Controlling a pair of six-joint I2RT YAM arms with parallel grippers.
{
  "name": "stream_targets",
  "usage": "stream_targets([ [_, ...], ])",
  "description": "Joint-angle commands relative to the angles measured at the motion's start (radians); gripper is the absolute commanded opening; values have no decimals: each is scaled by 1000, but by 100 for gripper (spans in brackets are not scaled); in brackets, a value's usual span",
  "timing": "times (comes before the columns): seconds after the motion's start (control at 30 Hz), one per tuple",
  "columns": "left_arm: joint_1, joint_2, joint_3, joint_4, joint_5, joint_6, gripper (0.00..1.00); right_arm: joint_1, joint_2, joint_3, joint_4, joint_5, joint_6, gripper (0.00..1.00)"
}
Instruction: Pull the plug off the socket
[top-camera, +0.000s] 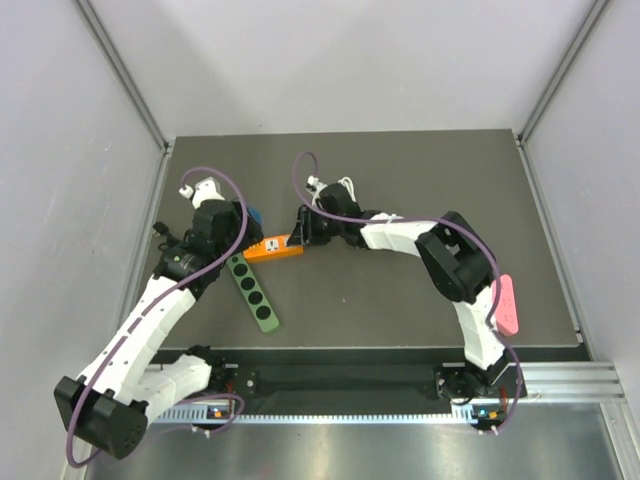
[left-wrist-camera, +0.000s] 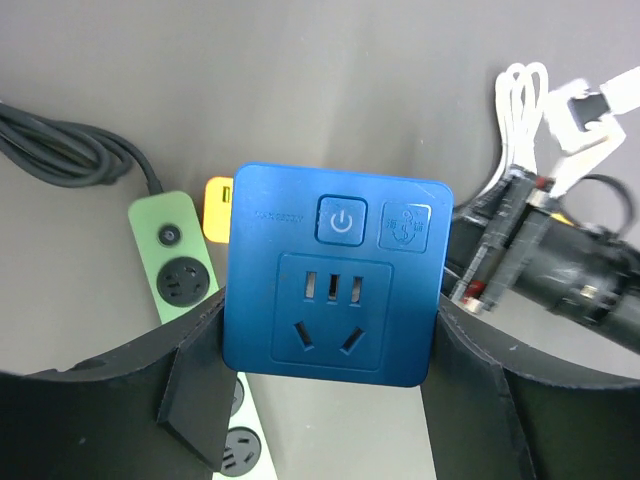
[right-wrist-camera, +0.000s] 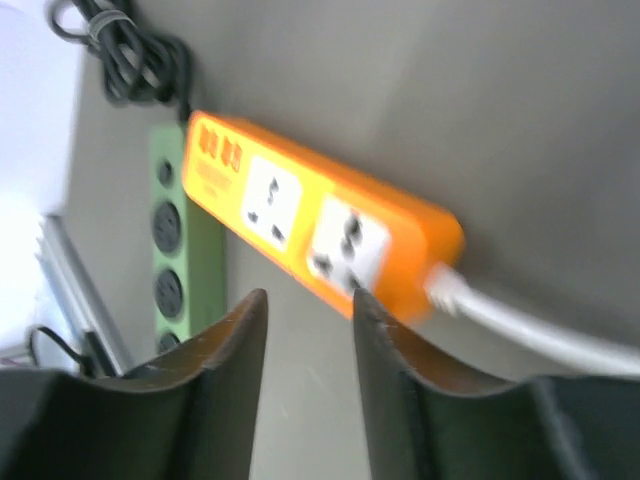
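Observation:
The plug is a blue square block (left-wrist-camera: 335, 275) with a power button and socket holes on its face. My left gripper (left-wrist-camera: 328, 345) is shut on its two sides and holds it off the table. In the top view the plug (top-camera: 257, 216) sits in the left gripper (top-camera: 246, 222), just past the left end of the orange socket strip (top-camera: 272, 247). Both white outlets on the orange strip (right-wrist-camera: 320, 230) are empty. My right gripper (right-wrist-camera: 308, 300) hovers open beside the strip's cable end with nothing between its fingers. From above, the right gripper (top-camera: 300, 232) is at the strip's right end.
A green power strip (top-camera: 253, 291) lies slanted in front of the orange one, with its black cord (left-wrist-camera: 70, 155) coiled to the left. A bundled white cable (left-wrist-camera: 525, 100) lies behind the right arm. A pink object (top-camera: 507, 303) rests near the table's right front edge.

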Motion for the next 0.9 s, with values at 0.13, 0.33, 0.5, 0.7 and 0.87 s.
stream_targets([
  [0.13, 4, -21, -28, 57, 87, -24, 0, 10, -193, -118, -152, 73, -103, 50],
  [0.33, 5, -27, -45, 91, 126, -39, 0, 24, -149, -153, -94, 47, -85, 52],
  [0.5, 5, -24, -40, 94, 132, -30, 0, 36, -68, -101, -59, 61, -68, 53],
  [0.7, 4, -56, -63, 91, 141, -44, 0, 36, 32, 18, -36, 125, -77, 53],
  [0.87, 4, -108, -108, 96, 179, -62, 0, 24, 159, 194, -45, 182, -115, 52],
])
